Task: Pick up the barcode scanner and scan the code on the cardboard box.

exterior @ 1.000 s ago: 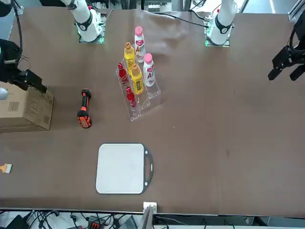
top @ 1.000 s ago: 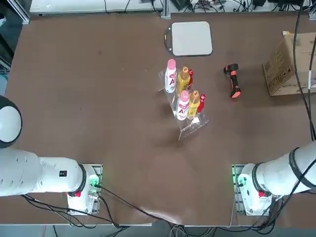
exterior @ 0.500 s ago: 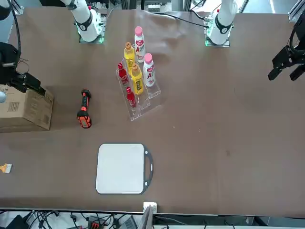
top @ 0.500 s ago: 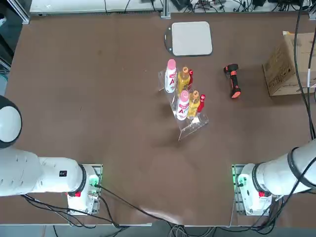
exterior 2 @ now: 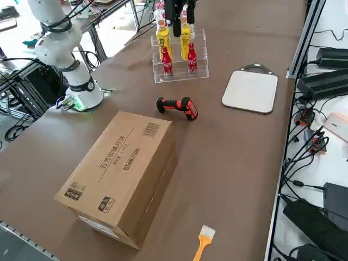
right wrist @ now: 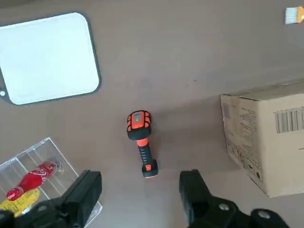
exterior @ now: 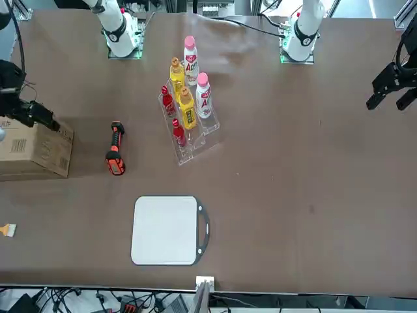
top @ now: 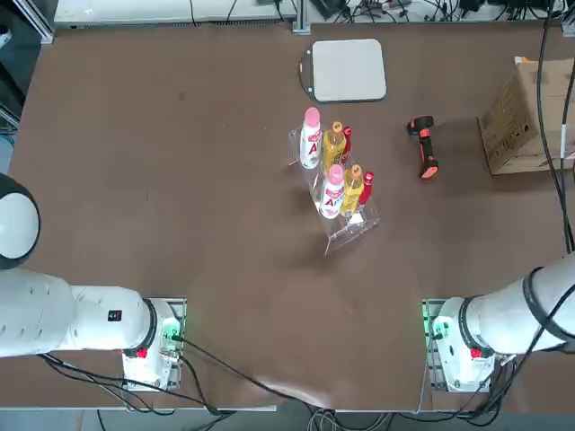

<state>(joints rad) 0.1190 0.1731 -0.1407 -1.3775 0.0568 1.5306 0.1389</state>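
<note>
in the top view, the barcode scanner lay on the brown table, to the left of the cardboard box and apart from it. it was slim and black, with orange-red at its tip and midway along. further left of the box, the bottles stood in a clear rack; the white ones had pink caps and a red letter "a" on their labels. the grey-rimmed white pad was beyond them.

in the front view, the right gripper hung in front of part of the box, above the table. a barcode and faint dark print marked the cardboard.

in the right side view, the scanner was on the far side of the box, whose top carried lines of chinese characters, a barcode and dark printed labels, the characters too small to read surely. a brush with an orange handle lay near the box.

in the right wrist view, the two fingers stood wide apart with nothing between them. the scanner's head had orange panels around a small greyish window, then an orange collar, a ribbed black grip and a black base with an orange patch. a large barcode showed on the box, and a red bottle bore white script.
</note>
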